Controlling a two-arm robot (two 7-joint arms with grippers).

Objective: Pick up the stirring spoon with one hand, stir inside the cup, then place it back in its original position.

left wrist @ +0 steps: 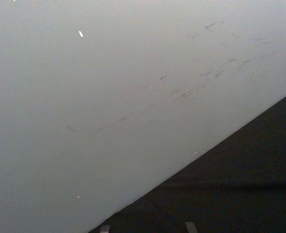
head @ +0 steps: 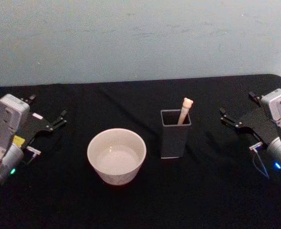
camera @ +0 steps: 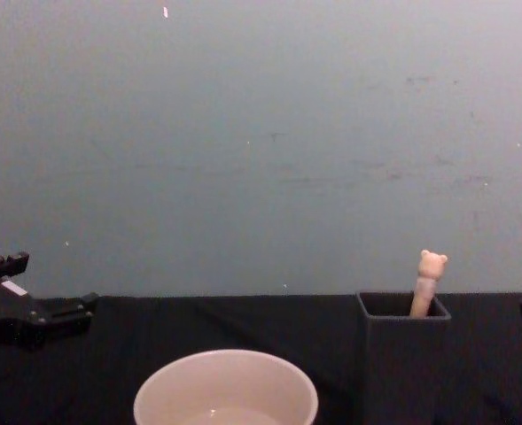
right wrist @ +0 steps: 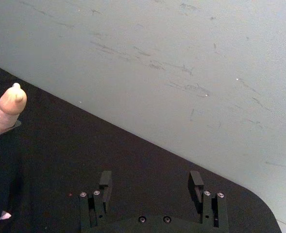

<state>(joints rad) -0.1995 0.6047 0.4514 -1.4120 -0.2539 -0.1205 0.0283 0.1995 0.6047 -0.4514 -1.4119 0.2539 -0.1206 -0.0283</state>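
The stirring spoon (head: 185,109) stands in the dark grey square holder (head: 173,143), right of centre, with its cream bear-head handle (camera: 427,276) sticking out above the holder's rim (camera: 402,354). The wide cream cup (head: 119,176) sits to the left of the holder. My left gripper (head: 47,107) hovers open at the table's left side, well away from the cup. At the right side my right gripper (head: 236,103) is open and points toward the back wall. In the right wrist view the fingers (right wrist: 105,180) are spread, with the spoon handle (right wrist: 9,109) off to one side.
A black cloth (head: 140,205) covers the table, and a pale scuffed wall (head: 140,38) stands right behind it. The table's rounded back right corner (right wrist: 259,204) lies just beyond my right gripper. Open cloth lies between each gripper and the two vessels.
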